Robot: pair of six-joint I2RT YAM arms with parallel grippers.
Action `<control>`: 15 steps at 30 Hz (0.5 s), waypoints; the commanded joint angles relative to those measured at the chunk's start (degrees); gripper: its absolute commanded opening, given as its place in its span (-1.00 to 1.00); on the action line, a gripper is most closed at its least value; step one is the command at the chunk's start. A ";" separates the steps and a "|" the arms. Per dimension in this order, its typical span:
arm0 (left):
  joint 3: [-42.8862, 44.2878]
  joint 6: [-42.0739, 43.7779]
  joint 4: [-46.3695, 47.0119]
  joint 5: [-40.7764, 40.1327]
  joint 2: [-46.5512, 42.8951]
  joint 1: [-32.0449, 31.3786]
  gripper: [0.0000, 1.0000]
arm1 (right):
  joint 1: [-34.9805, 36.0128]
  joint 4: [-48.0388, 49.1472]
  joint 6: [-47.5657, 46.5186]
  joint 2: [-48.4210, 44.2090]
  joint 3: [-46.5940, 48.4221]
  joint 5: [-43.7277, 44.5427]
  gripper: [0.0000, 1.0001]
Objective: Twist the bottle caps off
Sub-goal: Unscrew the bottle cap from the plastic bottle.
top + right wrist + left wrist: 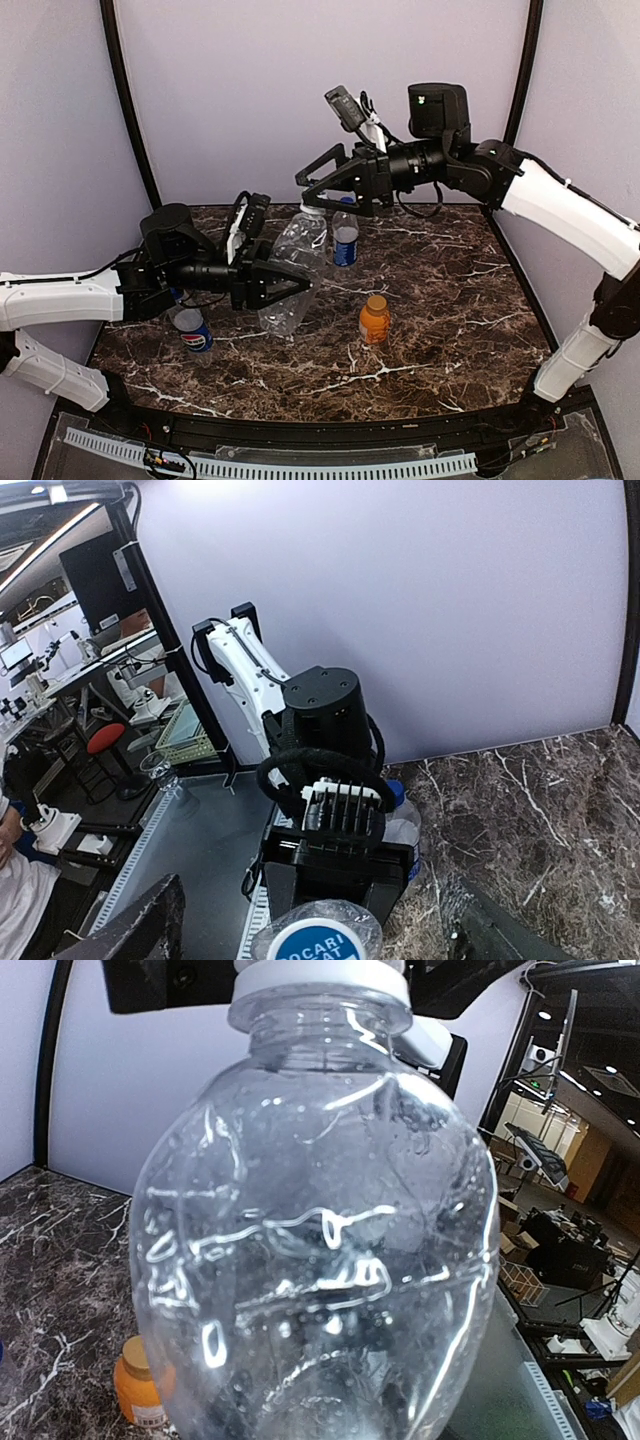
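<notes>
My left gripper point(272, 283) is shut on the clear unlabelled bottle point(292, 262) and holds it tilted above the table, its white cap point(312, 210) pointing up and to the right. That bottle point(310, 1240) fills the left wrist view and hides the left fingers. My right gripper point(313, 190) stands open around the cap, fingers apart on either side. In the right wrist view the cap point(315, 942), with its blue printed top, sits between the spread fingers point(130, 930). A blue-labelled bottle point(346, 240) with a blue cap point(346, 204) stands behind. The orange bottle point(374, 320) stands mid-table.
A Pepsi bottle point(192, 332) stands at the left under my left arm, and its blue cap point(398, 792) shows behind that arm in the right wrist view. The marble table point(450, 330) ends at a black frame in front, with purple walls around.
</notes>
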 commanded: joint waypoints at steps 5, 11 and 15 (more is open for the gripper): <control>3.68 3.22 -5.21 -9.14 -0.93 0.01 -0.38 | 1.35 -3.40 12.11 -1.90 3.41 24.33 0.72; 4.79 3.08 -6.15 -11.76 0.09 0.02 -0.37 | 2.20 -4.49 14.29 -0.72 3.59 29.77 0.68; 5.18 3.42 -7.01 -13.21 0.25 0.00 -0.35 | 2.36 -4.54 14.35 0.07 3.62 28.89 0.51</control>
